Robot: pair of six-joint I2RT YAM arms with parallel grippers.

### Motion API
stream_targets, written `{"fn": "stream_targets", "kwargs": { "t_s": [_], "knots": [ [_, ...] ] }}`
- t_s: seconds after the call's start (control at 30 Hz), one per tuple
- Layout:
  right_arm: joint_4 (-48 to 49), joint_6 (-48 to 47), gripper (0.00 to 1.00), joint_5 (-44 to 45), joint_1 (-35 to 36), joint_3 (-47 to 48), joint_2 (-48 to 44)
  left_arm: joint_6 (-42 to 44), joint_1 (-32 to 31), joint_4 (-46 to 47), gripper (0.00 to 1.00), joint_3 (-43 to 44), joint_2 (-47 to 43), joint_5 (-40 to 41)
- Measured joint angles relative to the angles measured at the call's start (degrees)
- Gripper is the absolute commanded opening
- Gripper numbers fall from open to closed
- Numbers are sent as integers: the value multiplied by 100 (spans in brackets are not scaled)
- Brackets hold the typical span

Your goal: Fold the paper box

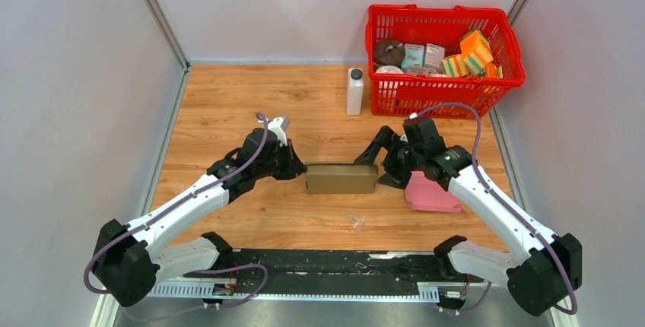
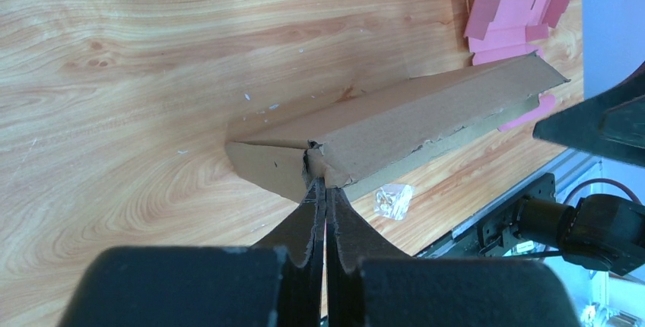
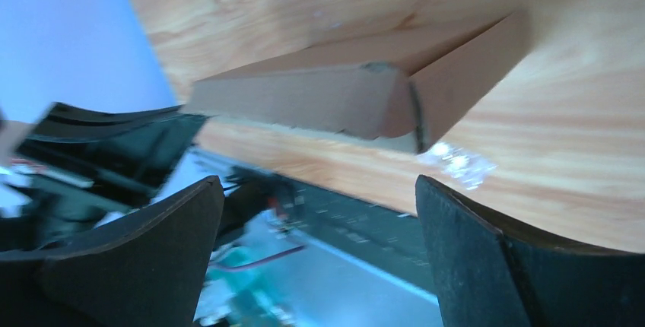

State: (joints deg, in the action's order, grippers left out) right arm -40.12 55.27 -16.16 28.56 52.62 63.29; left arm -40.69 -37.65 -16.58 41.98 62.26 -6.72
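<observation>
Left claw [image 2: 318, 190]: jaws together, apparently pinching the end seam of the paper box [image 2: 426, 118].
Right claw [image 3: 317, 190]: jaws wide apart, with the box's other end just ahead between them, untouched.
Item: probably light, thin card, stiff along creases, easily crushed. You should grip flap edges, not panels.
Long axis: runs from one claw straight to the other, held up above the worktop [image 1: 228, 106].
</observation>
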Motion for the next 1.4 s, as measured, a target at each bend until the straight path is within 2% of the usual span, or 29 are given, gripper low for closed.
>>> {"fn": "stream_targets", "kwargs": {
  "t_s": [0.2,0.4,0.8,0.93,1.1,1.13,1.4],
  "knots": [
    [581,1853,100,-227,168,-181,11,-81,-61,-107,0,-9,-90,131],
    [1012,2767,91,-125,219,-229,278,-153,-98,-125,0,-31,-129,210],
    [1034,3093,86,22,380,-496,417,-162,-103,-114,0,-28,-114,216],
    [955,3097,72,109,380,-542,413,-162,-107,-122,0,-24,-114,227],
    [1075,3110,71,186,378,-621,424,-162,-138,-122,0,-22,-114,254],
    [1097,3108,65,208,378,-621,433,-162,-140,-122,0,-20,-114,258],
    [1512,3176,51,260,378,-767,542,-164,-177,-155,1,-24,-153,280]
  ]
}}
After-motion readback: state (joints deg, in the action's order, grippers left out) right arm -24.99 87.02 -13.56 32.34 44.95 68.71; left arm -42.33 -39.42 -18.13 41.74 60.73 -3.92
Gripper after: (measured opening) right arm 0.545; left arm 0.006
